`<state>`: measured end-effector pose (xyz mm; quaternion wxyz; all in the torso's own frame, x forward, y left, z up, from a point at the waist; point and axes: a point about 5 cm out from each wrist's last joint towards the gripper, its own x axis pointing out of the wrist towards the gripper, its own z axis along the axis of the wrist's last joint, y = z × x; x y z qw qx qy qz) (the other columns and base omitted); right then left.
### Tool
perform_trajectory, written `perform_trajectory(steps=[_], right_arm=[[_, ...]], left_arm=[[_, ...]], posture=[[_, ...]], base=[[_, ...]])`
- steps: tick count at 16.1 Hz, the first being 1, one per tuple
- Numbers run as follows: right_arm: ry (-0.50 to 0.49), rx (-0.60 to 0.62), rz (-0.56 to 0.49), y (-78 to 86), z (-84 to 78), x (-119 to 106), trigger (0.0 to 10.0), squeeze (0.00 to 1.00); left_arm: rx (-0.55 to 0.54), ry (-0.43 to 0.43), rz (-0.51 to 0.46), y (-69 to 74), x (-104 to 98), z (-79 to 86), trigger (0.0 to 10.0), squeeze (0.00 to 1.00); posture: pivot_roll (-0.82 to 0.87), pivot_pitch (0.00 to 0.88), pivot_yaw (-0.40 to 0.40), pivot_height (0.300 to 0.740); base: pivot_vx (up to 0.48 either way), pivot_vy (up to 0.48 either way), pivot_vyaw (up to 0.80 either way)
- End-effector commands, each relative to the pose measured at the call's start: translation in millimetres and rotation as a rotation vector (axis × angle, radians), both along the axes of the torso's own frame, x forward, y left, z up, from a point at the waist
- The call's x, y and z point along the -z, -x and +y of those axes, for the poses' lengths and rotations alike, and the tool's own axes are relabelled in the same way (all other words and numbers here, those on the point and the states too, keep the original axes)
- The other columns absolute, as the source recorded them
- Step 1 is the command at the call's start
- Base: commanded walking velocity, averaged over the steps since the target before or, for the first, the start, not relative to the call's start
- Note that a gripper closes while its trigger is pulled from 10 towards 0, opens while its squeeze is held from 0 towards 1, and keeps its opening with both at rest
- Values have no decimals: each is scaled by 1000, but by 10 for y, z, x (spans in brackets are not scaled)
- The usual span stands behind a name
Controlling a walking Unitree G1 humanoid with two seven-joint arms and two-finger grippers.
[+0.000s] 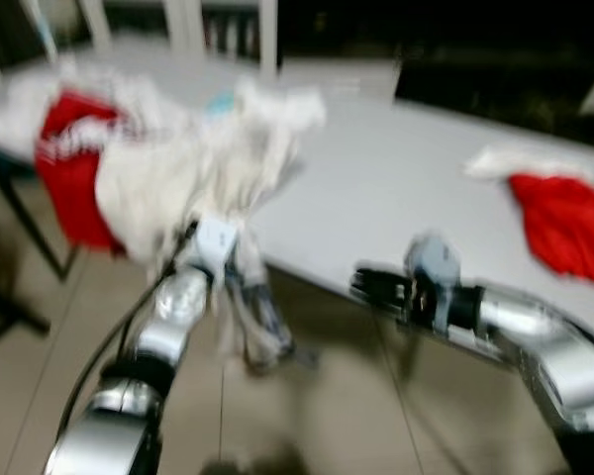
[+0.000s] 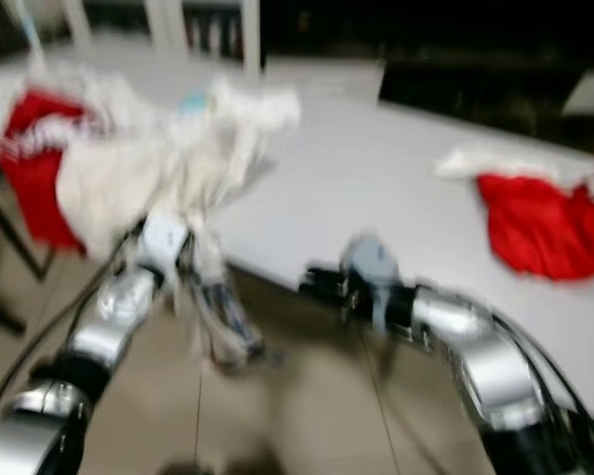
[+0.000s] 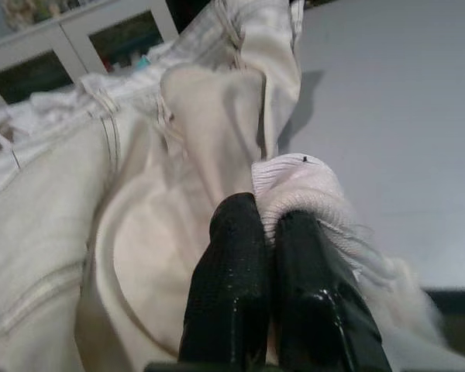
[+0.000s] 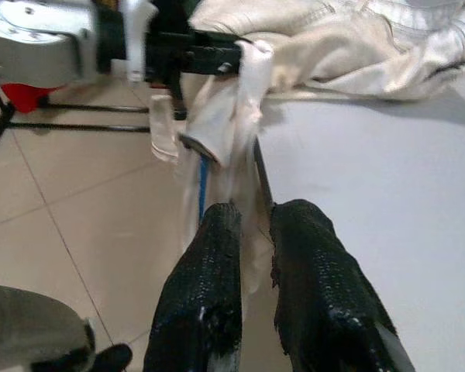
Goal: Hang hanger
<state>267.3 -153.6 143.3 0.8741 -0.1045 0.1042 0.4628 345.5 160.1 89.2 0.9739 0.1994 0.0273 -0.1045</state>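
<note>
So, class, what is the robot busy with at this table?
The left tool is shut on a cream garment hanging off the edge of the white table. The right tool, fingers close together, hovers near the table edge, empty. Red garments lie on the table. The head views are blurred.

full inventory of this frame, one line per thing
Table: one, white, across the scene ahead.
Cream clothes: one heap, on the table's left end, hanging over the edge.
Red garments: two, one draped at the far left edge, one with white trim on the right.
Cabinet: one, white, behind the table.
Floor: beige tiles.
Left hand: shut on cream cloth at the table edge.
Right hand: black fingers near the hanging cloth.
</note>
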Motion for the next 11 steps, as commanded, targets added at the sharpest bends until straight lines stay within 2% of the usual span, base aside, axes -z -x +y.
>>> perform_trajectory(steps=[1,3,8,11], right_arm=[[-7,48,-36,-48,-68,-64,10000,0],[-5,23,-20,-5,-62,-35,10000,0],[3,56,-36,-23,-93,-8,10000,0],[9,107,-59,-37,-116,28,10000,0]], left_arm=[[17,-4,-33,-54,-100,-51,10000,0],[17,-3,-33,-55,-99,-54,10000,0],[16,2,-38,-56,-103,-61,10000,0],[35,35,-91,-63,-199,-92,9922,0]], posture=[[-40,0,-42,740],[-40,0,-43,740],[-39,0,-46,740],[-37,0,-47,740]], base=[[0,0,0],[0,0,0],[0,0,0],[0,0,0]])
